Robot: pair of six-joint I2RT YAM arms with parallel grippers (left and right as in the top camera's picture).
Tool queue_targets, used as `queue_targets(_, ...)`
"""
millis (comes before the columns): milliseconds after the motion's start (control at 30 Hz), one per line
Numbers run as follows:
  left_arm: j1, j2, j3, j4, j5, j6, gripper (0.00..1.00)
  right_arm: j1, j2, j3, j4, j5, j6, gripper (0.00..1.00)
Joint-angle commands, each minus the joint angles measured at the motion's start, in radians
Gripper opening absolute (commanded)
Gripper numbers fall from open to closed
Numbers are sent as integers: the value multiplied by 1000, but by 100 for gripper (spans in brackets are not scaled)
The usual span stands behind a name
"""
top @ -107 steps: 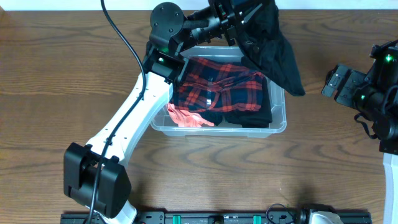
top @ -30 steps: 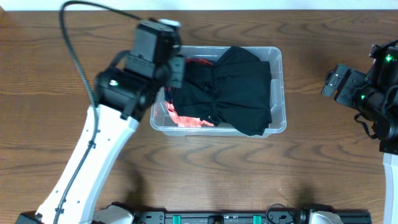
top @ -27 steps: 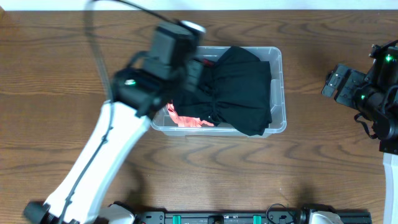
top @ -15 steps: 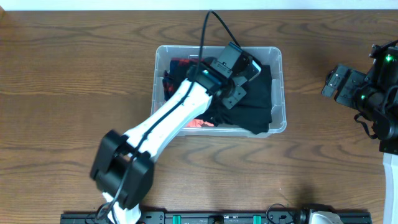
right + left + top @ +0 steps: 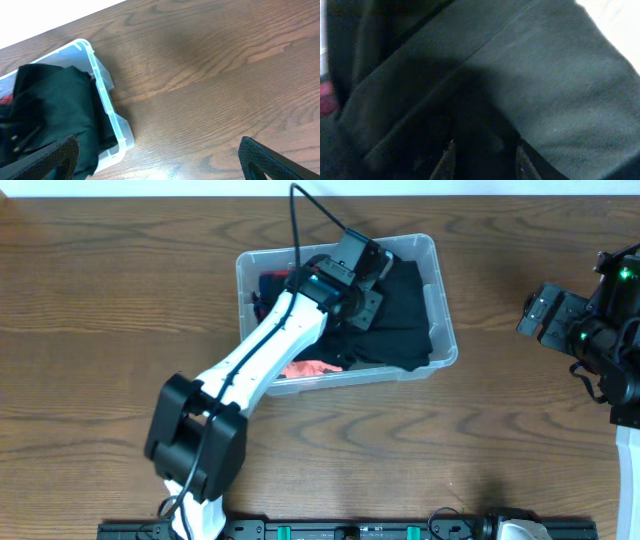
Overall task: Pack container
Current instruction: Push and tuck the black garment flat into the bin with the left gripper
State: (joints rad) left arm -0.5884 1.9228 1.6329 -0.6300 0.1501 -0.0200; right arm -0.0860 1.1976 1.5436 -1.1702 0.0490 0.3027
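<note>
Two arms work at a brown wood-grain table [image 5: 100, 300]. The large rectangular clear plastic bin with rounded corners [image 5: 400, 378] sits on the table's far centre, slightly skewed to the table's edge, and is packed with clothing. A black fabric garment [image 5: 405, 310] covers most of its contents. A coral-pink cloth [image 5: 310, 368] shows at the near wall, and a scrap of red-and-dark fabric [image 5: 268, 283] shows at the far left corner.

Left arm: I reach across the bin from its near left side, and my left gripper [image 5: 362, 298] is pressed down into the black garment near the middle of the bin. In my left wrist view black cloth fills the frame. My fingertips [image 5: 445, 162] appear only dimly at the bottom edge, with dark cloth between them. I cannot tell whether they are clamping the cloth or merely resting in it.

Right arm: my right gripper [image 5: 157, 155] hangs over bare table well to the right of the bin, its fingers spread wide with nothing between them.
</note>
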Motion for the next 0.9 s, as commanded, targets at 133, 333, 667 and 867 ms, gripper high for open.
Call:
queue_targets(133, -61, -190, -14, -34, 82, 117, 40, -5, 0, 7, -1, 3, -4, 99)
queue_targets(333, -118, -96, -71, -34, 101, 174, 40, -5, 0, 7, -1, 3, -4, 99)
queue_targets(667, -137, 117, -73, -37, 130, 173, 40, -5, 0, 7, -1, 3, -4, 99)
queue_targets(867, -138, 10, 6, -99, 130, 165, 40, -5, 0, 7, -1, 3, -4, 99)
